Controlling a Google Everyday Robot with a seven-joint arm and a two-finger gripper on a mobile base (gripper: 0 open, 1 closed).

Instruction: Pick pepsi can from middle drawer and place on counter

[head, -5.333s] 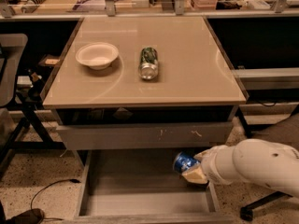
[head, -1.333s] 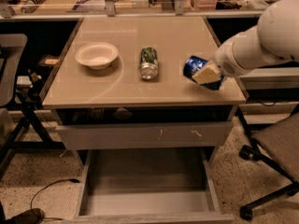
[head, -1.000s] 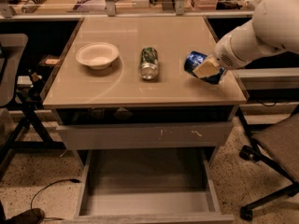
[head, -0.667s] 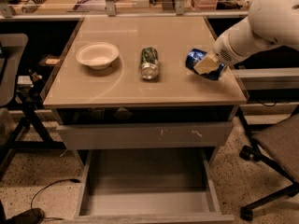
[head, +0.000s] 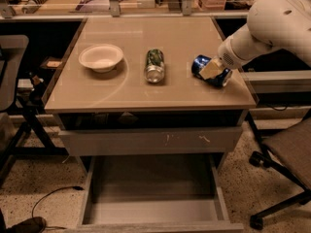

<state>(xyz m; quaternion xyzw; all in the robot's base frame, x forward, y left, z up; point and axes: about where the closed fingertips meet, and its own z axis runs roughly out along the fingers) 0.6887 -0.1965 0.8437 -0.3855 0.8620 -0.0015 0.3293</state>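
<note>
The pepsi can [head: 198, 63] is up on the right side of the tabletop [head: 165, 33], close to the right edge. It's a small dark blue cylinder lying tilted, with one rounded end towards the middle of the surface and the other towards the edge. The claw [head: 212, 72] is clamped around its middle, and one flat beige finger [head: 208, 69] lies squarely across the blue wall. I can't tell whether the can's underside is resting on the surface or sitting just clear of it. The smooth, white, bulbous arm [head: 274, 21] comes in from the upper right. Just beside the can, towards the centre, there's a green-patterned silver can [head: 155, 66] lying on its side, its shiny round end facing the camera, well apart from the claw. Further left sits a shallow white bowl [head: 101, 57], round and matte with a plain rim. The tabletop itself is a big glossy beige square with a thin dark edge, and it catches soft reflections. Below its front edge is a flat grey drawer front [head: 150, 141] marked with white scratches, and it's shut. Under that, the middle drawer [head: 153, 210] is pulled wide open, a broad shallow grey tray with low side walls and a plain flat floor. A dark swivel chair [head: 286, 152] stands on the speckled floor at the right, a grey table sits at the left edge, and a thin cable [head: 51, 198] curls on the floor near the drawer's left corner.
</note>
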